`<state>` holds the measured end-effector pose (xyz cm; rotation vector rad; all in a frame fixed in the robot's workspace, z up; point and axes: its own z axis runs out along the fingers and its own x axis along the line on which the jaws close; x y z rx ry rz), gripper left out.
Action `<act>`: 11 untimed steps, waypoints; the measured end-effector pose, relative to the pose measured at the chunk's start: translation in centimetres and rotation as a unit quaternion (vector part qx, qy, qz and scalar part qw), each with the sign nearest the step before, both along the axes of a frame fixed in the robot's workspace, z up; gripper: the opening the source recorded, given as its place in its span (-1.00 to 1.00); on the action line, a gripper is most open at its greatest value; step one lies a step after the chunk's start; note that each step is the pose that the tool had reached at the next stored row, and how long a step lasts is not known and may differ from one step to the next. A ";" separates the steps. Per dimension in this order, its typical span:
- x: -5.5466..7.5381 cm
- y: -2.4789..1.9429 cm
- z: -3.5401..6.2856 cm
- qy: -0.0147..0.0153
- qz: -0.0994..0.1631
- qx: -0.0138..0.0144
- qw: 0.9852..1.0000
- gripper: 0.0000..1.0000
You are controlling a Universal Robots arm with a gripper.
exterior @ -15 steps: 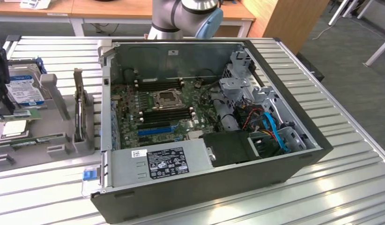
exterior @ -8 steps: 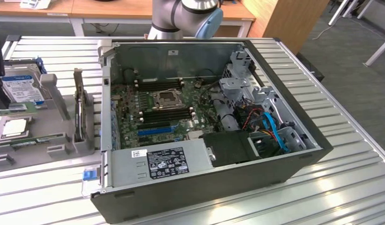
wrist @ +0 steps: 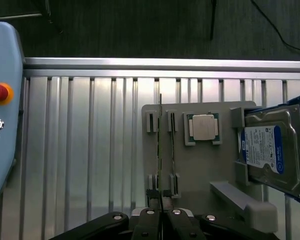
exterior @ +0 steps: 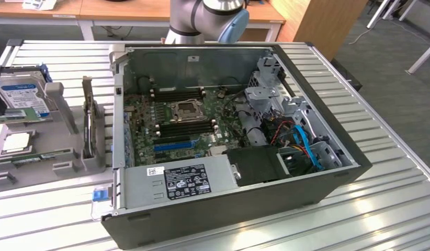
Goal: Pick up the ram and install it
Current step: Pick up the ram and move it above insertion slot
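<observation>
Ram, exterior view: ram (exterior: 42, 156) is probably the thin green strip held in the gripper above the grey fixture (exterior: 58, 172), towards the exterior view's left
Ram, wrist view: ram (wrist: 160, 145) stands on edge, beside the CPU (wrist: 204, 127)
Gripper (wrist: 161, 210): fingers clenched, holding the ram
Relation: ram's long axis runs straight ahead of the fingertips

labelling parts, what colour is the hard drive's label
Blue and white, on the hard drive; clearest in the wrist view.
</observation>
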<state>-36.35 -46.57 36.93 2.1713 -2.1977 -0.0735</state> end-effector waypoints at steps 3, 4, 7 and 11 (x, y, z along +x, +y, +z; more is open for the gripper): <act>0.0 0.00 0.57 0.000 0.000 0.000 1.000 -0.76; 0.0 0.00 0.78 0.000 0.000 0.000 1.000 -0.76; 0.0 0.00 1.37 0.000 0.000 0.000 1.000 -0.76; 0.0 0.00 2.11 0.000 0.001 0.000 1.000 -0.76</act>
